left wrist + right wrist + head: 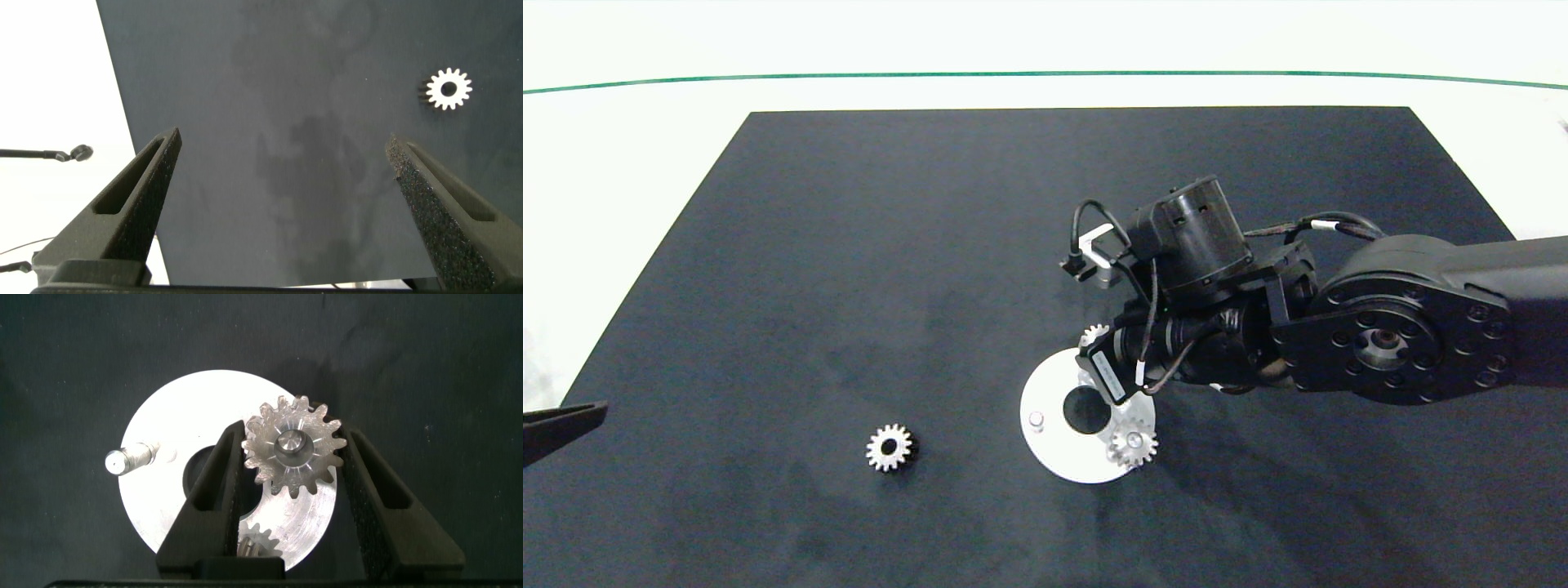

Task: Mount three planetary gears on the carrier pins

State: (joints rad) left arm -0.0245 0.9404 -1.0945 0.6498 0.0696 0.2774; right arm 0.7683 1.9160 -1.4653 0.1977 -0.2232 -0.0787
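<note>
We see right gripper point(292, 453) fingers clasping gear point(292, 449) on pin over white disc point(163, 498); left gripper point(282, 175) fingers wide at bench's left edge, third gear point(889, 447) loose on mat.

A: In the head view, the right arm point(1380, 327) is covering the far part of the white disc point(1045, 453), so the gear point(1094, 335) there is showing only some teeth, and the right gripper's fingers are not showing at all.

B: And the left gripper point(560, 425)?

A: The picture's edge is cutting it; only a dark tip is showing.

B: In the right wrist view?

A: One finger point(214, 502) is hiding part of the disc's centre hole point(196, 469), and the second gear point(260, 539) is peeking out low between the fingers, mostly cut off.
</note>
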